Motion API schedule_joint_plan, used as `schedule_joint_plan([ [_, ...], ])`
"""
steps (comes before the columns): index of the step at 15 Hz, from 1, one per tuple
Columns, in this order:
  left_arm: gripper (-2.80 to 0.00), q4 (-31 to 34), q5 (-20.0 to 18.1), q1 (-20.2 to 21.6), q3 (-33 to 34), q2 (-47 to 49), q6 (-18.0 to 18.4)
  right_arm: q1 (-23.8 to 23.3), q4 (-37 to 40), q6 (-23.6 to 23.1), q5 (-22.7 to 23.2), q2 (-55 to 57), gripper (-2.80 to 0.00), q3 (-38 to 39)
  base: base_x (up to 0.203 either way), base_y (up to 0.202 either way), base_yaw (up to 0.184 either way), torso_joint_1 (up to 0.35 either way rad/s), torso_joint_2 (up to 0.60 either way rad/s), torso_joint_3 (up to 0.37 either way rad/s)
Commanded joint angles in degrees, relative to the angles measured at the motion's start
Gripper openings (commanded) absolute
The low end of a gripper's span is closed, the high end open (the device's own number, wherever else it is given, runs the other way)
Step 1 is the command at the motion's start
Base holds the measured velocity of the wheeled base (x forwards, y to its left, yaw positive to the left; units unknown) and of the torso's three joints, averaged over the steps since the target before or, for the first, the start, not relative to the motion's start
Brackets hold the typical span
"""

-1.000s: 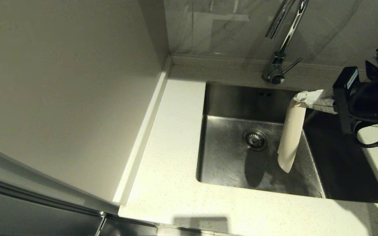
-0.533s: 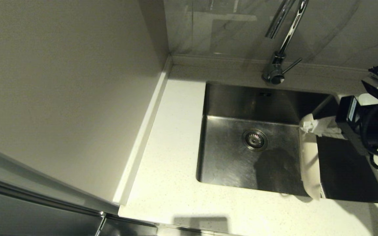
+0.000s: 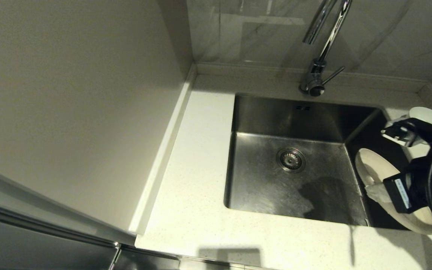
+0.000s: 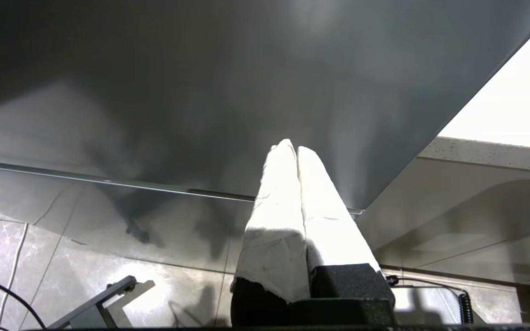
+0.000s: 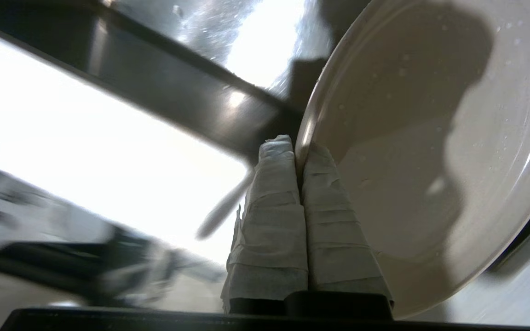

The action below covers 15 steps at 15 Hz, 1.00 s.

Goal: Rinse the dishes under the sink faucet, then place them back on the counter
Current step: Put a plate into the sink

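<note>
change: a second ago we saw the cream plate (image 3: 377, 170) hanging edge-on over the right part of the sink (image 3: 261, 187); now it has swung to the sink's right edge, its hollow face turned up toward us, tilted
arm: the right gripper (image 3: 376, 192) has dropped from the upper right to the lower right of the head view, its wrist rolled over
left side: plain beige wall panel (image 3: 69, 112), then the speckled counter (image 3: 197, 157) along the sink's left rim
middle: drain strainer (image 3: 291, 160) on the sink floor, two overflow slots (image 3: 303, 108) on the back wall, the plate's shadow on the steel near the front
back: sink faucet (image 3: 319, 71) behind the basin, side lever pointing right
right: the black wrist covers part of the plate and the counter beyond; a white rounded thing (image 3: 424, 114) shows behind it, we cannot tell what
right jaws: clenched on the plate's rim, the wrapped fingers (image 5: 274, 216) pressed together with the rim between them; droplets on the plate's face
left gripper (image 4: 297, 149): parked beside the counter, above a tiled floor, its wrapped fingers pressed together, holding nothing
</note>
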Motion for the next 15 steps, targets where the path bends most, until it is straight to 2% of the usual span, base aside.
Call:
schedule_joint_plan([
  [1,-2.8,0.0,0.0,0.0,0.0,-0.2,0.0,0.2,-7.2,-11.3,-0.4,6.4,-2.8,0.5,0.0,0.0,0.0,0.0,0.0,0.0],
  [3,-2.8,0.0,0.0,0.0,0.0,-0.2,0.0,0.7,-13.9,-21.0,-0.4,9.9,-2.8,-0.1,0.0,0.0,0.0,0.0,0.0,0.0],
  [6,-2.8,0.0,0.0,0.0,0.0,-0.2,0.0,2.1,-16.1,-26.6,-0.9,14.5,-2.8,-4.1,0.0,0.0,0.0,0.0,0.0,0.0],
  [9,-2.8,0.0,0.0,0.0,0.0,-0.2,0.0,2.2,-19.1,-29.0,-5.0,22.7,-2.8,-7.8,0.0,0.0,0.0,0.0,0.0,0.0],
  [15,-2.8,0.0,0.0,0.0,0.0,-0.2,0.0,2.1,-38.1,-34.2,-10.4,41.8,-2.8,-11.7,0.0,0.0,0.0,0.0,0.0,0.0],
])
